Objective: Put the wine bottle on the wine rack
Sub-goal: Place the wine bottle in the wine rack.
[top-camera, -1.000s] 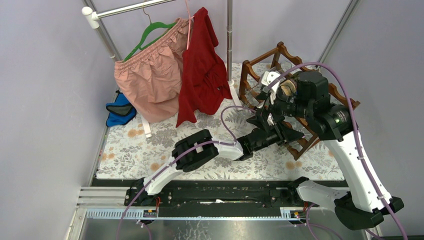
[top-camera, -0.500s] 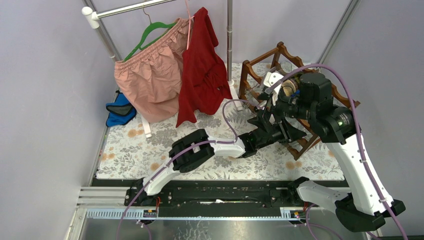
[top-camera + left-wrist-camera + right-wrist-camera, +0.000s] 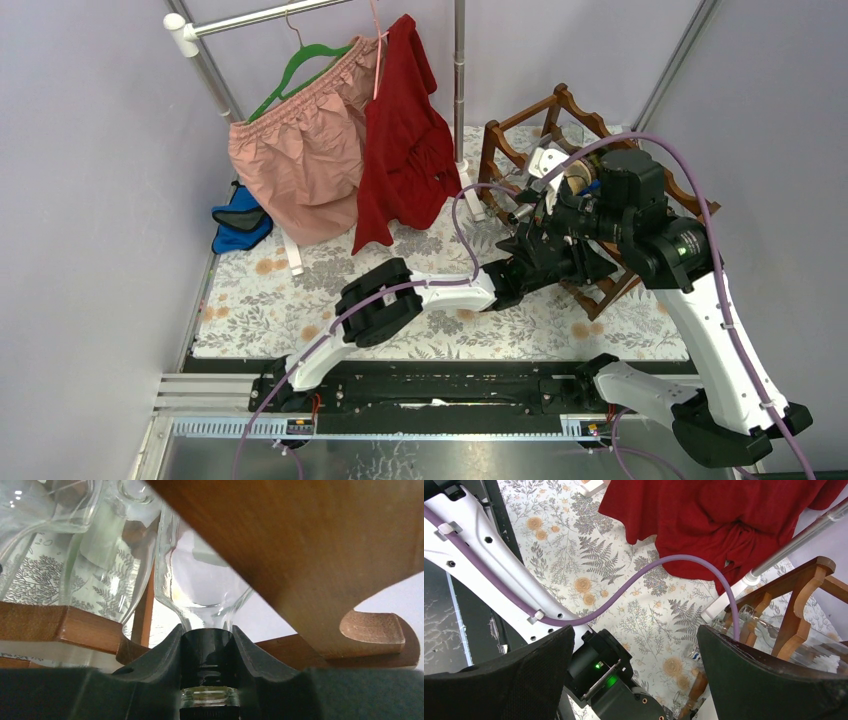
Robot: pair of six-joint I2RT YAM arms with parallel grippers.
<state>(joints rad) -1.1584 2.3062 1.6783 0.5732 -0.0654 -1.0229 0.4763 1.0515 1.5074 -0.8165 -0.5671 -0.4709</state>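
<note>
Clearly, the left fingers [image 3: 165, 655] were clenched on the neck of the wine bottle [image 3: 200, 587], a clear glass one whose dark-wrapped neck sat squarely between the two black pads. From the left wrist view the bottle's shoulder and body reached away into the wine rack [image 3: 310, 545], passing under a broad reddish-brown scalloped rail. Whether the body already rested on a rail could not be told. More clear glass [image 3: 60, 505] lay just beside it in the rack, at the upper left of that view.

From above, the left arm stretched across the surface [image 3: 270, 300], covered with a floral cloth, to the near side of the rack at the back right. The right fingers [image 3: 514, 680] stood spread wide with nothing between them, hanging over the rack and looking down on the left arm's purple cable.

A red garment [image 3: 400, 150] and a pink skirt [image 3: 290, 150] on a green hanger [image 3: 300, 65] hung from a rail at the back. A blue item [image 3: 240, 220] lay by the left wall.
</note>
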